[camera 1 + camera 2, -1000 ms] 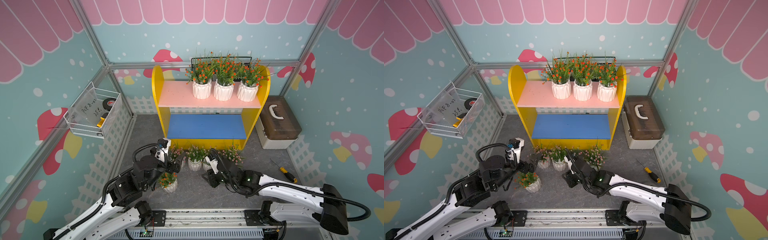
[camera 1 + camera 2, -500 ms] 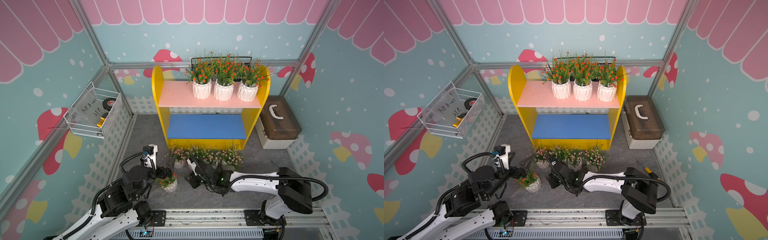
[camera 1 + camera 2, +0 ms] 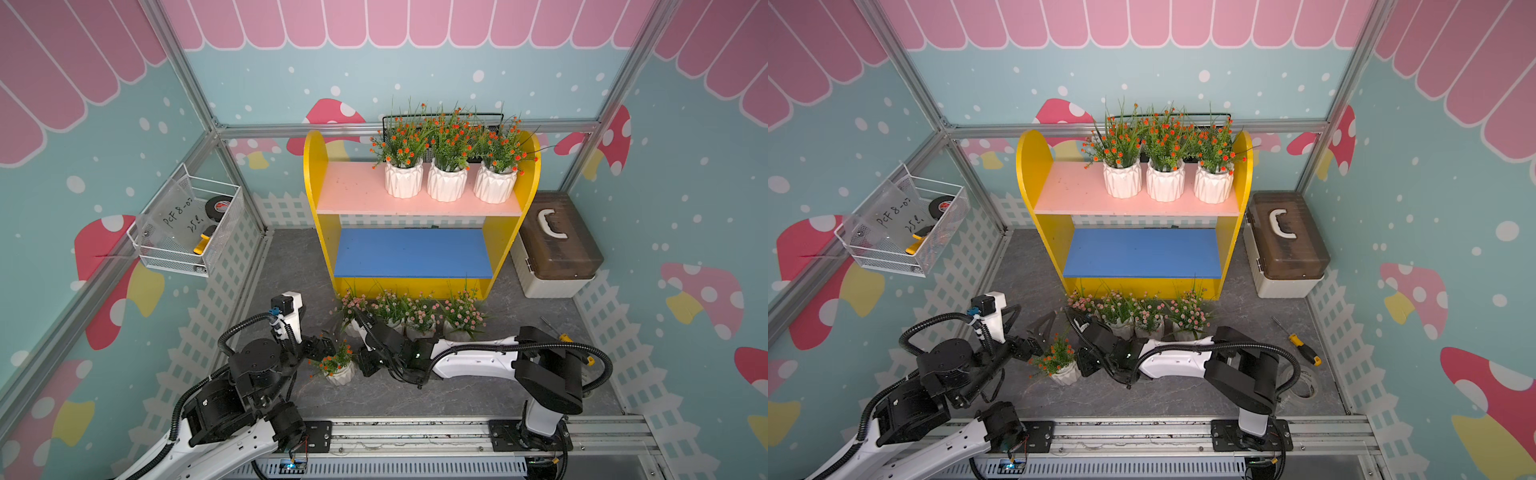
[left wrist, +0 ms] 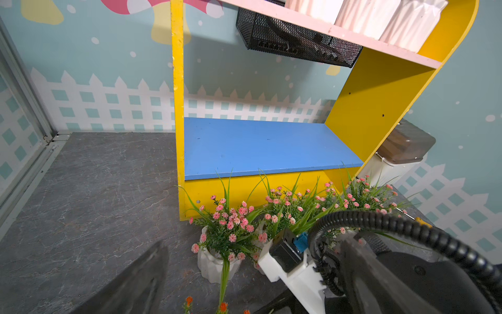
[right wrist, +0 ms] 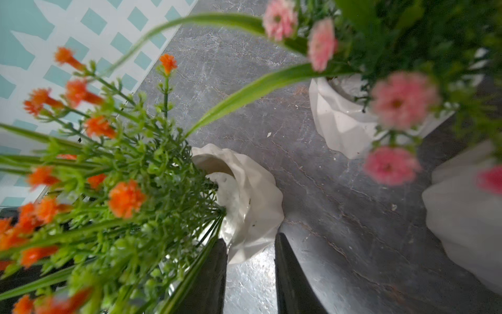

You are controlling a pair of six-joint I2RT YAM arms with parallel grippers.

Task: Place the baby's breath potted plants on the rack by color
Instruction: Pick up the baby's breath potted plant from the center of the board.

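One orange-flowered baby's breath plant (image 3: 340,368) stands on the grey floor nearest the rail, between the two arms. The right gripper (image 5: 250,244) meets it low, jaws a narrow way apart with the white pot (image 5: 244,195) at their tips; whether the fingers (image 5: 293,277) press it I cannot tell. To do this well, I would seat them on the ribbed pot, clear of the stems, and lift straight up so the pink row is not brushed. The left gripper (image 3: 322,345) hangs beside the foliage, spread wide and empty. Only the right wrist view shows that fit; in both top views leaves and the arm hide it. Farther on, four pink plants (image 3: 409,311) line the foot of the rack (image 3: 318,187). Its blue shelf (image 3: 411,253) is bare, and three orange plants (image 3: 446,166) stand on the pink shelf (image 3: 353,195), with bare room beside them. The left wrist view alone shows the black wire basket (image 4: 296,40) plainly, behind.
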